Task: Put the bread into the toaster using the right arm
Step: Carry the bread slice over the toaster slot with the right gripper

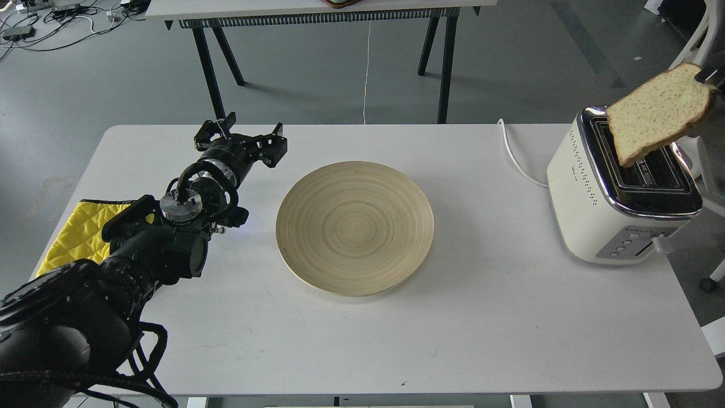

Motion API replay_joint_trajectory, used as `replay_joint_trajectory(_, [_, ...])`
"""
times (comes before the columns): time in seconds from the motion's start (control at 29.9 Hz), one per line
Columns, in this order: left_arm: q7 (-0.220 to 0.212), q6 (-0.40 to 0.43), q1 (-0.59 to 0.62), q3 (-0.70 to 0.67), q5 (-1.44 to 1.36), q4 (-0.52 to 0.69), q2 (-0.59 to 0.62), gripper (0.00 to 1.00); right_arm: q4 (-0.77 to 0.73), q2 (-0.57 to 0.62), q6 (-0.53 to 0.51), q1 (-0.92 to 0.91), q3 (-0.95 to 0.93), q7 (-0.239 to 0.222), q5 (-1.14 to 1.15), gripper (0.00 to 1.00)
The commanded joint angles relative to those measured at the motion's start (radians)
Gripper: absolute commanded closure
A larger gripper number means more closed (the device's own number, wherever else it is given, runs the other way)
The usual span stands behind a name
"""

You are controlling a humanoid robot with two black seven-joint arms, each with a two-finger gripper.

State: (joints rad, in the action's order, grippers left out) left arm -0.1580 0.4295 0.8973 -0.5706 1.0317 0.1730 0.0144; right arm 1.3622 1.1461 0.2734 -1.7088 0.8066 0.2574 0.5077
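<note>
Bread (657,113), pale, speckled, brown-crusted, hangs tilted over the toaster (600,209), pinched by the right gripper (711,76).

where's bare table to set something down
Bare white table: the wide front strip below the wooden plate, and the gap between plate and toaster. Crowded at left: left gripper and yellow cloth.

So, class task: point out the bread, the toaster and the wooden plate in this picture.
bread (657,113), head view, middle of the slice's pale face.
toaster (583,198), head view, cream side wall.
wooden plate (355,228), head view, bare centre of the dish.
</note>
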Motion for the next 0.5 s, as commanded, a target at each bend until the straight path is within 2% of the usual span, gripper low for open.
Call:
replay_joint_trajectory(0.0, [0.0, 0.0, 0.0, 0.0, 0.001, 0.0, -0.001, 0.0, 0.005, 0.003, 0.003, 0.0, 0.005, -0.001, 0.0, 0.86])
replay_joint_trajectory(0.47, [0.0, 0.0, 0.0, 0.0, -0.001, 0.0, 0.001, 0.0, 0.003, 0.037, -0.006, -0.002, 0.005, -0.033, 0.018, 0.86])
